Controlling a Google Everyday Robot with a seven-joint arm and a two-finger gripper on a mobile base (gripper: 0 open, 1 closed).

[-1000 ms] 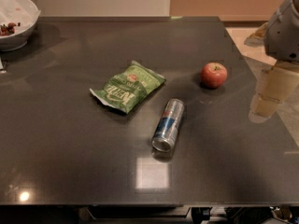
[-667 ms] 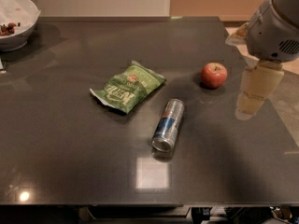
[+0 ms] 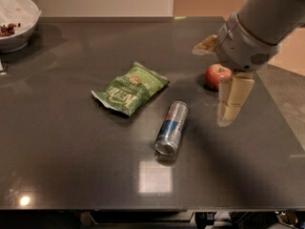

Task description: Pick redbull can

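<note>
Change since the earlier frames: the arm (image 3: 267, 18) has been carried leftward over the desk (image 3: 71, 166), and the gripper (image 3: 229, 112) has been brought from the right edge to a spot just in front of the apple (image 3: 217, 75). All other items are found unmoved.

1. Desk: dark, glossy top, with a square light reflection seen near the front edge.
2. Arm: grey, entered from the upper right, with its rounded wrist housing set above the apple.
3. Bowl (image 3: 19, 20): white, placed at the far left corner, with dark red bits seen inside.
4. Chip bag (image 3: 131, 88): green, laid flat left of centre, crumpled at its near-left end.
5. Redbull can (image 3: 171, 127): silver and blue, laid on its side near the desk's centre, one shiny end turned toward the front edge; located just right of the chip bag and left of the gripper, apart from both.
6. Gripper: cream-coloured, pointed downward above the desk. The jaws are open; nothing is seen held.
7. Apple: red, partly hidden behind the gripper.
</note>
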